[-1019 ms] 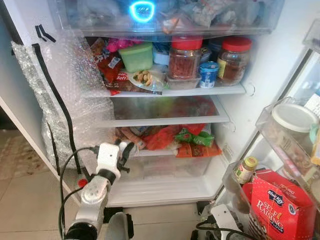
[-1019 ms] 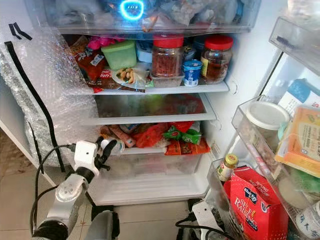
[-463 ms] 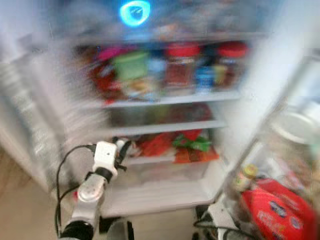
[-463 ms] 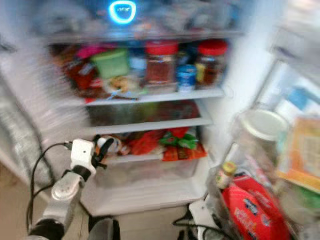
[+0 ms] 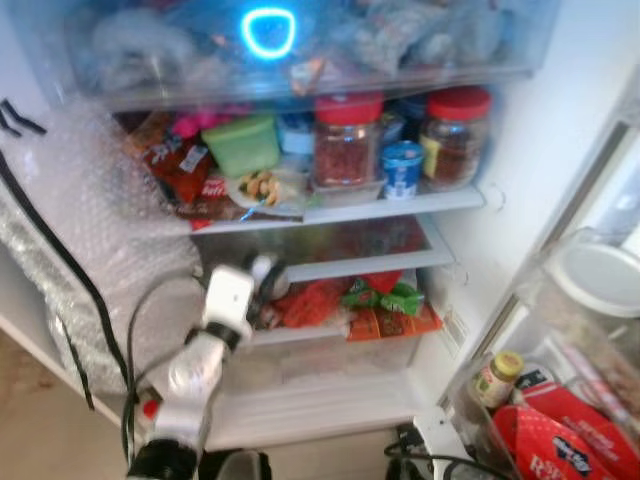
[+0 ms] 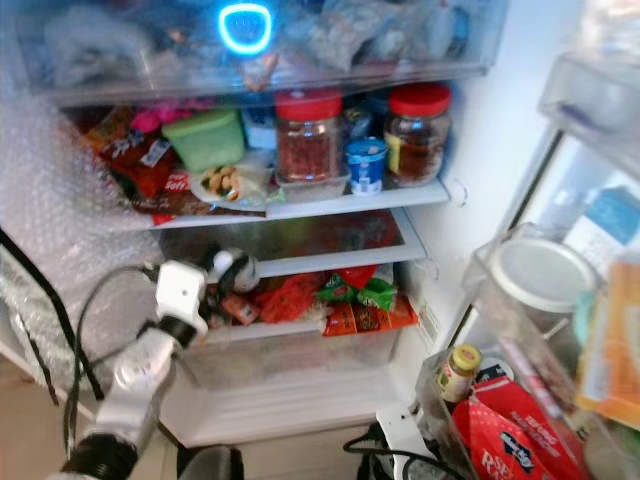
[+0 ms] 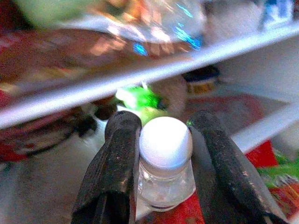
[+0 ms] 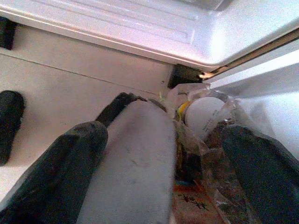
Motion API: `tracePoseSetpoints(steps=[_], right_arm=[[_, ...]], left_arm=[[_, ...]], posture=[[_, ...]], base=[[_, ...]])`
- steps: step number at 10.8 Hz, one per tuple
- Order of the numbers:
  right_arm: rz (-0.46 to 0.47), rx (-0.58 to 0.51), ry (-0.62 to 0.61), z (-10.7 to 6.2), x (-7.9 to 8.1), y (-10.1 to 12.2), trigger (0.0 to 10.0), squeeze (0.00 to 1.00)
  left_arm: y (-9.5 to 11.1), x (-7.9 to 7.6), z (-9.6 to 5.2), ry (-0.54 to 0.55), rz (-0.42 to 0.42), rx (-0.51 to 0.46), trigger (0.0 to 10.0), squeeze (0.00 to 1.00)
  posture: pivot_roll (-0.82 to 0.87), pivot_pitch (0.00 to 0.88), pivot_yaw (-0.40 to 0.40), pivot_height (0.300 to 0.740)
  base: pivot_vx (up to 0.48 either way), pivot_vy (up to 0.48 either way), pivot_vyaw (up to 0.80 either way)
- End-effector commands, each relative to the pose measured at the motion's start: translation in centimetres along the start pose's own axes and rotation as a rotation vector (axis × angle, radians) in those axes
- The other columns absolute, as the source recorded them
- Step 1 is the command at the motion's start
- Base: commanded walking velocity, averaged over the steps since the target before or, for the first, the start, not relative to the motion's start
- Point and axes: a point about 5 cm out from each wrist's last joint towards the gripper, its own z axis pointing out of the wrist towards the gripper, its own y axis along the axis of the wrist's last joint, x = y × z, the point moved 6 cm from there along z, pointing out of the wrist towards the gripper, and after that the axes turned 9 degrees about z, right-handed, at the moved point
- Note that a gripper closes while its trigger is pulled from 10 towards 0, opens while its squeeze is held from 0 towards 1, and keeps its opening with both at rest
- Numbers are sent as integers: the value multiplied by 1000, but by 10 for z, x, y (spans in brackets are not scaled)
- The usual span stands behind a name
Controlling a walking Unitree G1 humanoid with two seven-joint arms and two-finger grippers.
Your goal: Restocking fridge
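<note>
Fridge (image 5: pixel 520 130) open, two shelves full. Two red-lid jars (image 5: pixel 346 140) on top shelf, one green box (image 5: pixel 243 143). Left gripper (image 7: pixel 161 154) pinches one small clear bottle (image 7: pixel 166 161), cap toward the wrist camera. Right gripper (image 8: pixel 159 154) holds a plastic bag (image 8: pixel 205 140).

Two red-lid jars (image 5: pixel 348 140) (image 5: pixel 456 125) on the top shelf. One green tub (image 5: pixel 243 143). One blue cup (image 5: pixel 402 168). One packet of nuts (image 5: pixel 262 187). Red snack packs (image 5: pixel 180 165), at least two, exact count unclear. One green packet (image 5: pixel 385 296) on the lower shelf. One white-cap bottle (image 7: pixel 165 161) between two black fingers (image 7: pixel 112 172). In the door: one small yellow-lid jar (image 5: pixel 495 377), one red box (image 5: pixel 560 445), one white-lid tub (image 5: pixel 600 280). One blue ring light (image 5: pixel 268 33). One bubble wrap sheet (image 5: pixel 95 250).
</note>
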Motion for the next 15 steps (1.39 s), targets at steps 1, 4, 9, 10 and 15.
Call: tracePoseSetpoints(steps=[1, 4, 9, 10, 15], right_arm=[[10, 21, -35, -2, -12, -6, 10000, 0], [12, 20, -34, -2, -12, -6, 10000, 0], [17, 10, -38, -2, -14, -5, 10000, 0], [16, 9, -40, -2, -15, -6, 10000, 0], [18, 7, -42, -2, -15, -6, 10000, 0]], left_arm=[[5, 11, 2, 33, 31, -19, 10000, 0], [7, 22, 12, 73, 66, -28, 10000, 0], [-33, 55, 9, 252, 15, 128, 10000, 0], [-36, 59, 11, 282, 12, 144, 10000, 0], [-63, 36, 10, 164, -7, 283, 10000, 0]], posture=[[34, 0, -23, 616], [29, 0, -23, 616], [11, 0, -29, 616], [1, 0, -32, 616], [-6, 0, -28, 616]], base=[[0, 0, 0], [0, 0, 0], [0, 0, 0], [0, 0, 0], [0, 0, 0]])
